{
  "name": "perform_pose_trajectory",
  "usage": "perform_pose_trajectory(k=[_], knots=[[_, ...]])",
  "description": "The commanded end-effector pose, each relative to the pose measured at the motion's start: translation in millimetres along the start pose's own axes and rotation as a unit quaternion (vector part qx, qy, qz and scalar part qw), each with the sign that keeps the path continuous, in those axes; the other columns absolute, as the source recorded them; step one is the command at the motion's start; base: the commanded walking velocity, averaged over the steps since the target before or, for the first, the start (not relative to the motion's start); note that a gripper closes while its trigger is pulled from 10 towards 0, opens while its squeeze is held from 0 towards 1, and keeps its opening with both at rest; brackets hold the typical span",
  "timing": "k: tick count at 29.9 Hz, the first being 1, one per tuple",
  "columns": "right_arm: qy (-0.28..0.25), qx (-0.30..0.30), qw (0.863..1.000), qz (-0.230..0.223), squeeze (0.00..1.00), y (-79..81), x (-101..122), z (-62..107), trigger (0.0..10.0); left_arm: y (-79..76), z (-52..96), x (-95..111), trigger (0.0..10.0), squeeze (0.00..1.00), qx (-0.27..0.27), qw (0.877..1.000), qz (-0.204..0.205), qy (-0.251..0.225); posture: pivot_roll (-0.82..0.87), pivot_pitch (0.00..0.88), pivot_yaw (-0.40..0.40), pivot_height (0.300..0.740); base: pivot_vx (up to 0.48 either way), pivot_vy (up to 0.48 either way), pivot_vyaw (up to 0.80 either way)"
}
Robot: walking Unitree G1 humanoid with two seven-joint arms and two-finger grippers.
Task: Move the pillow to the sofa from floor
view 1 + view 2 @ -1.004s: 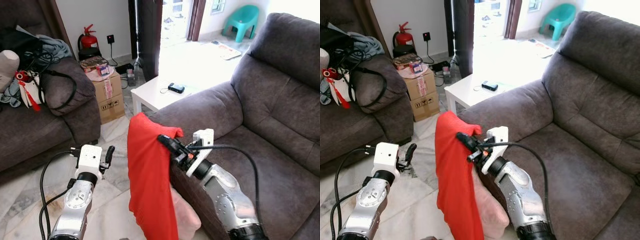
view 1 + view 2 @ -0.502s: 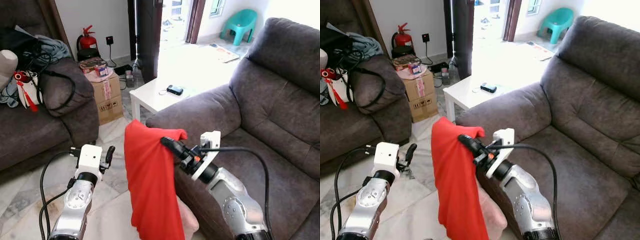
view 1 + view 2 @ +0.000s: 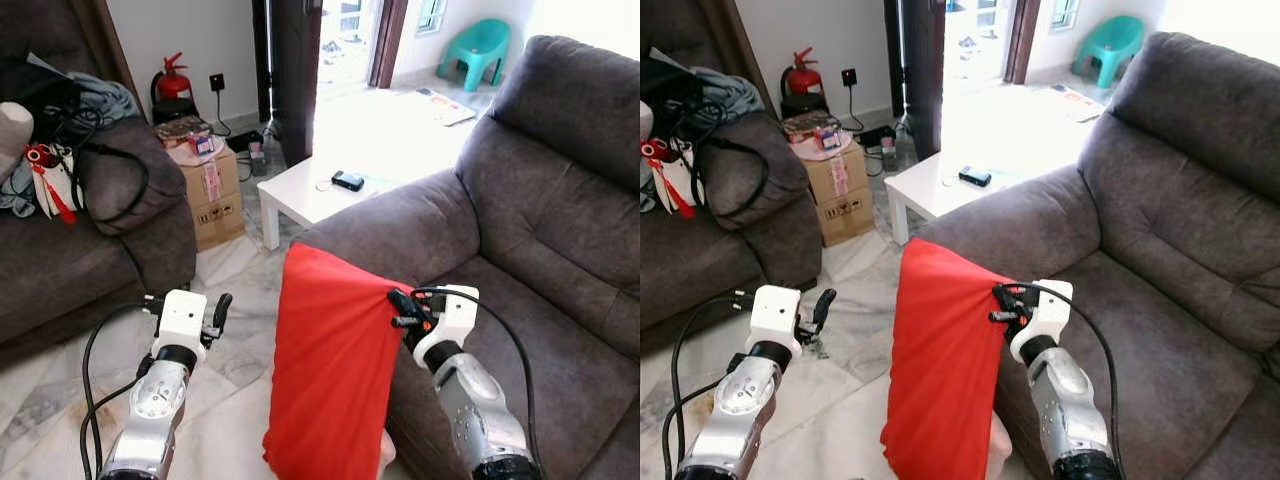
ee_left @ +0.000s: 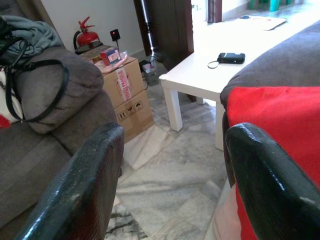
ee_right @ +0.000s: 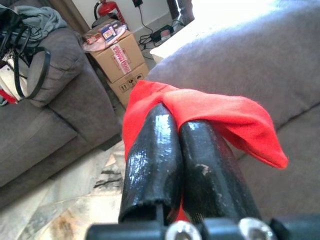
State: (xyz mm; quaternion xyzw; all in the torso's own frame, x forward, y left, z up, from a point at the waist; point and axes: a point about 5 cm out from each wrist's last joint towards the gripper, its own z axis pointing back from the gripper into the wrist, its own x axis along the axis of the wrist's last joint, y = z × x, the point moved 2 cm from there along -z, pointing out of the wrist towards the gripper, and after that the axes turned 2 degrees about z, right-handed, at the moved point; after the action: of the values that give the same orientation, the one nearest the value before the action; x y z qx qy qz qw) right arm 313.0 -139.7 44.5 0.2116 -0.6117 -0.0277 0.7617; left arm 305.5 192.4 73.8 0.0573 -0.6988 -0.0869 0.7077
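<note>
A red pillow [image 3: 330, 370] hangs upright in front of the near arm of the grey sofa [image 3: 540, 250], its lower end just above the floor. My right gripper [image 3: 397, 305] is shut on the pillow's top right corner, and the red cloth [image 5: 210, 107] bunches around the fingertips. A pale pink part [image 3: 996, 452] shows behind the pillow, past its lower right edge. Left of the pillow and apart from it, my left gripper [image 4: 175, 132] stands open over the marble floor with nothing between its fingers.
A white low table [image 3: 310, 195] with a small black object [image 3: 349, 180] stands behind the pillow. Further left are a cardboard box [image 3: 215, 195] and a second sofa [image 3: 110, 200] piled with bags. A fire extinguisher [image 3: 172, 80] stands by the wall.
My right gripper has moved right toward the sofa seat, and the pillow has swung with it, now showing its broad face. The left arm has stayed put.
</note>
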Motion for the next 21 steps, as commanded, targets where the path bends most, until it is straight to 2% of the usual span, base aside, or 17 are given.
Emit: perform_pose_trajectory(k=[1, 5, 21], knots=[[-0.039, -0.017, 0.999, 0.01, 0.0, -6.8, 13.9, -1.7, 10.0, -3.7, 3.2, -6.9, 10.0, 0.0, -0.007, 1.0, 0.0, 0.012, 0.12, 0.0, -0.063, 0.74, 0.0, 0.0, 0.0], [-0.03, -0.039, 0.999, 0.016, 0.0, -13.9, 2.1, 0.5, 10.0, -7.2, 3.8, -8.6, 10.0, 0.0, -0.012, 1.0, 0.005, 0.014, 0.11, 0.0, -0.064, 0.74, 0.0, 0.0, 0.0], [-0.04, -0.043, 0.998, 0.019, 0.0, -17.4, 1.1, 0.0, 10.0, -12.4, 5.2, -9.2, 10.0, 0.0, -0.018, 1.0, 0.015, 0.01, 0.1, 0.0, -0.072, 0.74, -0.016, 0.0, 0.0]])
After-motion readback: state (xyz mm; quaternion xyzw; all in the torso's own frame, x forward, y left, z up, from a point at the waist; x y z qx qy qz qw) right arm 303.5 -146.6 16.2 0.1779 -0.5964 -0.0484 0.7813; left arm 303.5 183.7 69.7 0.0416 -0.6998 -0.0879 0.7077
